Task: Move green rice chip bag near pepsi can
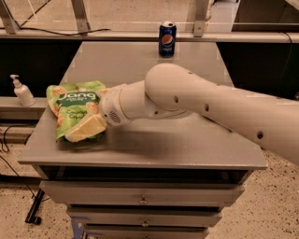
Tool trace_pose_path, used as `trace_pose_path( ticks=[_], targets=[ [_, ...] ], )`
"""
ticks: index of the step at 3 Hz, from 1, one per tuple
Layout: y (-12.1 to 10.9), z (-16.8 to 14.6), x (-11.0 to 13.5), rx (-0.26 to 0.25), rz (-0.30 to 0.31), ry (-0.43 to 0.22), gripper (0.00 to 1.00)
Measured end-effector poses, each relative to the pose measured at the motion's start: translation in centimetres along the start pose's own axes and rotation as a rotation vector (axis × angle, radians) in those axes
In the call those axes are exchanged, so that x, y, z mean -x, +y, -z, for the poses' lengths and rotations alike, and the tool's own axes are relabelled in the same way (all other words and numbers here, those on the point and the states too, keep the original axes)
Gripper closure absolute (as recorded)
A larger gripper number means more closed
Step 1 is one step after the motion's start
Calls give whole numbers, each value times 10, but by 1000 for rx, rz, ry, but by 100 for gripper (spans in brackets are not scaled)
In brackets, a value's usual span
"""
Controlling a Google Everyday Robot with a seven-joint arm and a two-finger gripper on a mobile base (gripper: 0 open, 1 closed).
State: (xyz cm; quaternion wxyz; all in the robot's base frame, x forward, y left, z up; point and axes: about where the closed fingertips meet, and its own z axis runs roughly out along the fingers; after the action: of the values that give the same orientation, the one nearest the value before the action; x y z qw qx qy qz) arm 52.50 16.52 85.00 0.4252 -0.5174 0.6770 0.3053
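The green rice chip bag [72, 106] lies flat at the left front of the grey table [187, 140], its lettering facing up. The pepsi can [167, 38] stands upright at the table's far edge, near the middle, well away from the bag. My gripper [87, 128] reaches in from the right on a thick cream arm [196, 100] and sits over the bag's lower right part, covering it. I cannot tell whether it touches the bag.
A white pump bottle [21, 91] stands on a lower ledge left of the table. Drawers [140, 198] lie under the table's front edge. A rail with metal posts [79, 14] runs behind the table. My arm crosses the table's right half.
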Motion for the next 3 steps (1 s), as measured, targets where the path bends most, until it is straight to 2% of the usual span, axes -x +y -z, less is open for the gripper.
trace_pose_path(
  ticks=[1, 2, 3],
  targets=[
    [1, 10, -16, -45, -23, 18, 40],
    [-2, 27, -19, -85, -13, 35, 62],
    [-11, 53, 6, -122, 64, 54, 86]
  ],
)
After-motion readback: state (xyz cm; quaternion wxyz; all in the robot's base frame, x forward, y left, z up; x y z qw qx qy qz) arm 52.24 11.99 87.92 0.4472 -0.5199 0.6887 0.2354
